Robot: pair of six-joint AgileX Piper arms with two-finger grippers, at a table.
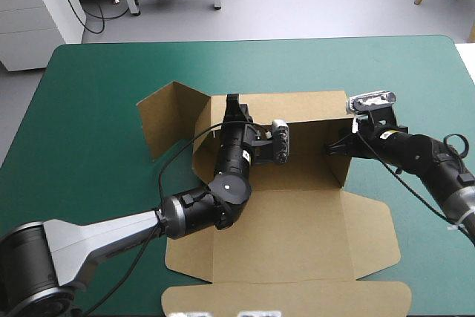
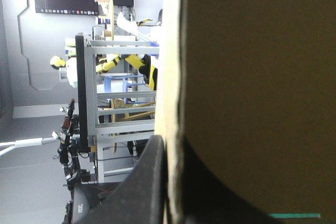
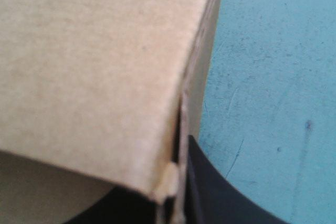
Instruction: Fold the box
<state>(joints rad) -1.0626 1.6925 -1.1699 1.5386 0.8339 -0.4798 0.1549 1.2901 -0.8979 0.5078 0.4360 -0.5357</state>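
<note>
Both sets of jaws clench raised walls of the box, frame centre; wall-raising step, seemingly; next calls for tucking flaps inward.

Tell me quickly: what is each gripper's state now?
The left gripper: shut on the box, far wall.
The right gripper: shut on the box, right wall.

Left arm: silver-grey lower link leading through round black joints into glossy black cylindrical segments; right arm: black with a silver-grey link, bearing a small pale label; both end in narrow black tapering fingers.
</note>
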